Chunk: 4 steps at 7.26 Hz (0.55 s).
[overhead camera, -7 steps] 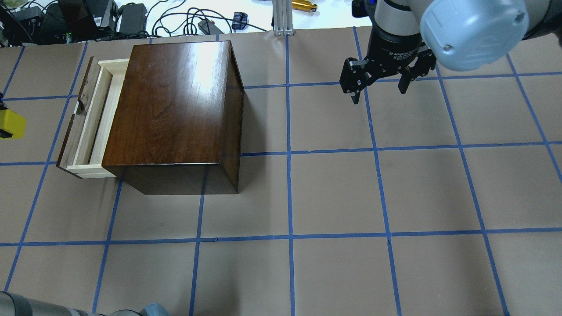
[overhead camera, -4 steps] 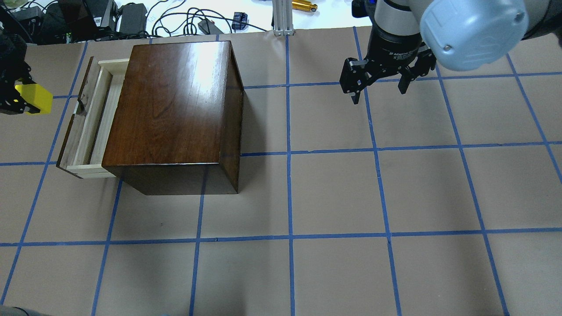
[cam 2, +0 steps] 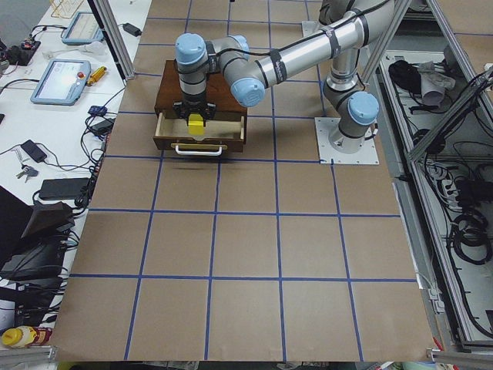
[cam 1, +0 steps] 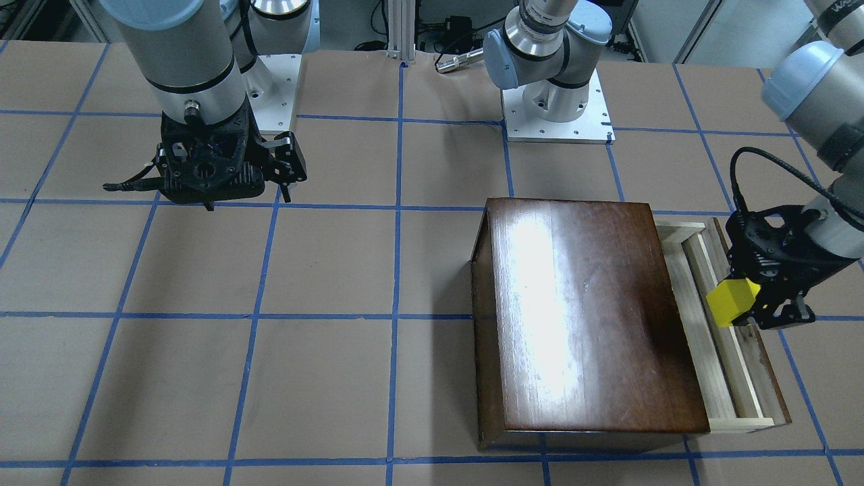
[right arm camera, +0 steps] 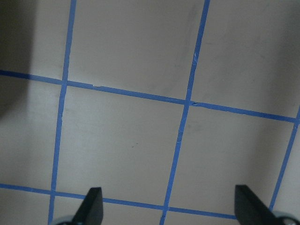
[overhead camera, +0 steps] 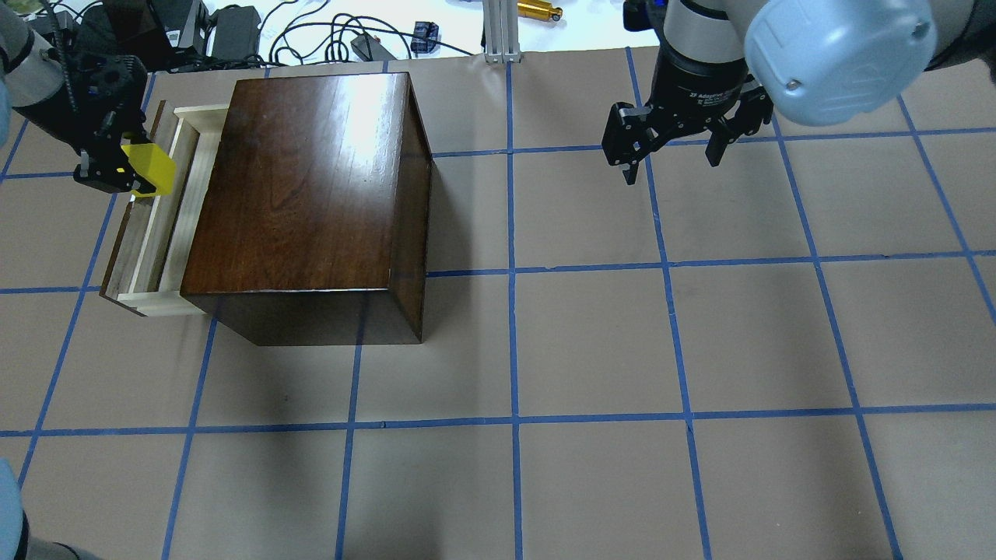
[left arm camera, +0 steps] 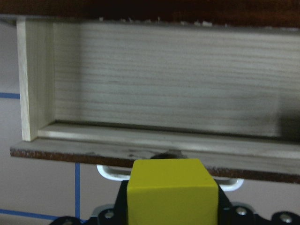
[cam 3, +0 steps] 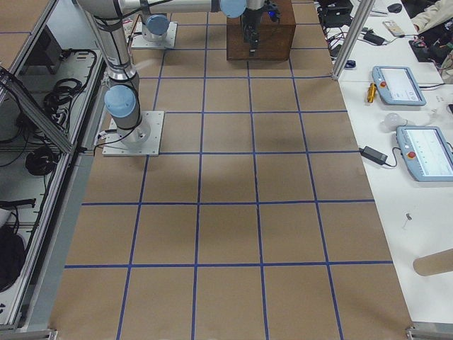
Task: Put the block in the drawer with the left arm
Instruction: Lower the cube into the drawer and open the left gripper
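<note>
Black-fingered, the left gripper (overhead camera: 136, 167) is clenched on the yellow block (overhead camera: 156, 171) and holds it in the air over the front part of the open drawer (overhead camera: 165, 233), near its dark panel. The cube looks rigid, light and smooth-sided, so a squeeze across two parallel faces suits it, with slipping the likeliest trouble. The right gripper (overhead camera: 671, 159) hangs spread and empty, well apart from the wooden box (overhead camera: 303, 187).

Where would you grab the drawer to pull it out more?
By the white handle on its dark front panel, coming from the side facing away from the box. The handle is a thin loop standing off the panel, easy to pinch; the panel itself is wide and flat.
</note>
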{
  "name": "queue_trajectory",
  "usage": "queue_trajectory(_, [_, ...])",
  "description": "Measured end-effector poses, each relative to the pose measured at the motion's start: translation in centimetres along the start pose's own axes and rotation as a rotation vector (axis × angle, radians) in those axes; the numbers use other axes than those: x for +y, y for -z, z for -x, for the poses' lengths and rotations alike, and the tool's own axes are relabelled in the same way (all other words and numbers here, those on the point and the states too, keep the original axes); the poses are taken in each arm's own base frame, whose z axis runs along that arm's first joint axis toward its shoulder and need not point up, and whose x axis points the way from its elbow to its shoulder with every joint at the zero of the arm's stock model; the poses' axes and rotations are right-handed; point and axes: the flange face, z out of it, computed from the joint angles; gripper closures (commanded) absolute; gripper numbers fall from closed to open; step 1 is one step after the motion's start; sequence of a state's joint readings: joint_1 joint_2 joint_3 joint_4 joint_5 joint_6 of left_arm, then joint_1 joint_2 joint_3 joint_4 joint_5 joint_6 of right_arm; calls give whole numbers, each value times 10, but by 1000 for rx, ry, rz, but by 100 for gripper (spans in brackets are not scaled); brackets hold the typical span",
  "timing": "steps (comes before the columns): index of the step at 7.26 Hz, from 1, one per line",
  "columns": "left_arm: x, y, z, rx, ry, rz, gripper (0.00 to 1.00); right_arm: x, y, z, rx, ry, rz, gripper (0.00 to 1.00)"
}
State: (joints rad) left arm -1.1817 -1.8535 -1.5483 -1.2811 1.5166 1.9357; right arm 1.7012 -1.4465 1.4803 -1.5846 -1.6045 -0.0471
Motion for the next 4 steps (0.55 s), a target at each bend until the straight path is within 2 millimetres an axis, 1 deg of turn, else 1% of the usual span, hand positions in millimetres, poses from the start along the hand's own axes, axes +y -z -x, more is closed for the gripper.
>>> queue_trajectory(1, [-4,-16,1,26,-8,-12,80,0,0,0,0,0,0,0])
queue_trajectory(2, [-6,-32,1,49,-13,-21,54,0,0,0,0,0,0,0])
queue_trajectory(3, [-7,-41,1,61,-15,-27,1,0,0,0,0,0,0,0])
queue_trajectory(4, [-7,-45,1,64,-13,-38,0,0,0,0,0,0,0,0])
